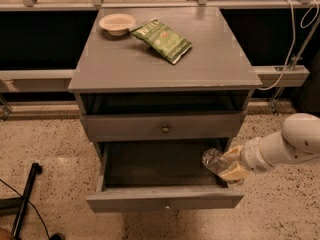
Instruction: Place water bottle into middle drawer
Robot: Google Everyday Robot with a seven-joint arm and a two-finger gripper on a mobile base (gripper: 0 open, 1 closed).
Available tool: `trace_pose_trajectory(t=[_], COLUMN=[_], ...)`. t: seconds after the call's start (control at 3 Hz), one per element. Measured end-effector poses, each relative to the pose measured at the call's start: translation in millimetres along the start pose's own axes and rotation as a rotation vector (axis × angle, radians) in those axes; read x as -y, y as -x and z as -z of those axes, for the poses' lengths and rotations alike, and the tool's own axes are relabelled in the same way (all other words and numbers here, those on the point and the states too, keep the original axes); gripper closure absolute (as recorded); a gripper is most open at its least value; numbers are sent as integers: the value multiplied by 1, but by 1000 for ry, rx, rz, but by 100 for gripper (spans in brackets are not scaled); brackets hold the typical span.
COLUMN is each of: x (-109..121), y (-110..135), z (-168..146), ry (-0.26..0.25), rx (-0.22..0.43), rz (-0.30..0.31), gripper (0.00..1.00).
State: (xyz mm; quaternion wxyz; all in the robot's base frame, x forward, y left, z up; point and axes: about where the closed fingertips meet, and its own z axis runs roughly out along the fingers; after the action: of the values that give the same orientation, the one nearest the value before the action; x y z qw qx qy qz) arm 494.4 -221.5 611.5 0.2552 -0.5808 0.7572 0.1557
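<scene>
The water bottle (215, 160), small, clear and crinkled, is held in my gripper (230, 166) at the right end of the open middle drawer (165, 199). The bottle lies tilted, its free end pointing left over the drawer's dark interior, just above the right wall. My white arm (285, 146) reaches in from the right. The gripper's pale fingers (234, 173) are closed around the bottle. The middle drawer is pulled out wide, with a small knob at its front centre. The upper grey drawer (164, 127) with a round metal knob is shut.
On the grey cabinet top (125, 64) lie a green snack bag (162, 39) and a small pale bowl (117, 22). A white cable (292, 39) hangs at the right. A black pole (25, 196) lies on the speckled floor at the lower left.
</scene>
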Motion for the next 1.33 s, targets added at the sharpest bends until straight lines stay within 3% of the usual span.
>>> trace_pose_trajectory(t=[0.33,0.67,1.33], x=[-2,1,22], y=[22,30,32], z=[-40,-75,-125], ry=[59,89,90], rx=[1,2,-23], rz=[61,77,109], gripper=[100,100,100])
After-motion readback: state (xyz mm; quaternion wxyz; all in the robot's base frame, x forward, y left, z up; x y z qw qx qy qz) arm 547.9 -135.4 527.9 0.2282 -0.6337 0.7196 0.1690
